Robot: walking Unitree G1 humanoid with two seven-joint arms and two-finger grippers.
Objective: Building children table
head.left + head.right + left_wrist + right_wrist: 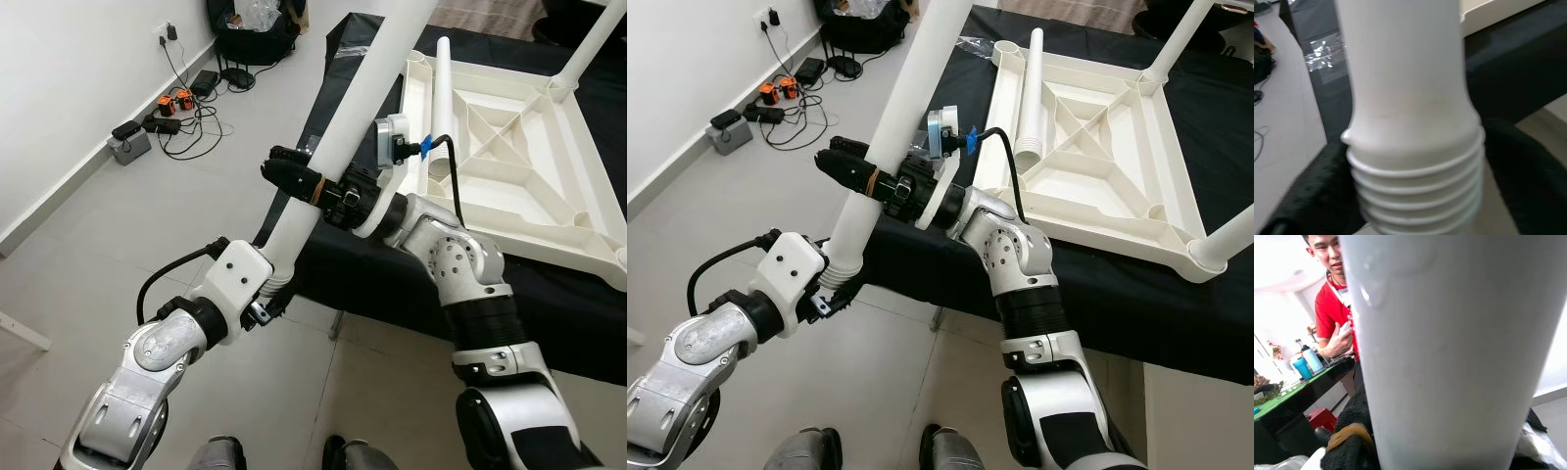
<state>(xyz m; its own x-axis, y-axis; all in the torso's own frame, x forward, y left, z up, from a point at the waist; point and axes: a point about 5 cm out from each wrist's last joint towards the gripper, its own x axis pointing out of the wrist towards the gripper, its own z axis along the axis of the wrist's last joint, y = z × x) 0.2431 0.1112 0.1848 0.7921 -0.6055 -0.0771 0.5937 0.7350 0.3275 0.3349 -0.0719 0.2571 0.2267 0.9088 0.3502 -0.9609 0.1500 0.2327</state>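
A long white table leg (367, 98) slants up across the middle, held by both grippers. My left gripper (266, 305) is shut on it at its threaded end (1415, 196), with a black finger on either side. Higher up, my right gripper (294, 176) is shut around the leg's shaft (1449, 357). The white table top (509, 147) lies upside down on a black cloth to the right. A loose leg (441, 108) lies inside it. Another leg (593, 49) stands screwed into a far corner, and one more (1225, 240) into the near right corner.
The black cloth (392, 274) covers a low surface whose edge runs under my right arm. Cables and chargers (167, 113) lie on the grey floor by the white wall, with a black bag (250, 29) behind. A person in a red shirt (1332, 308) is nearby.
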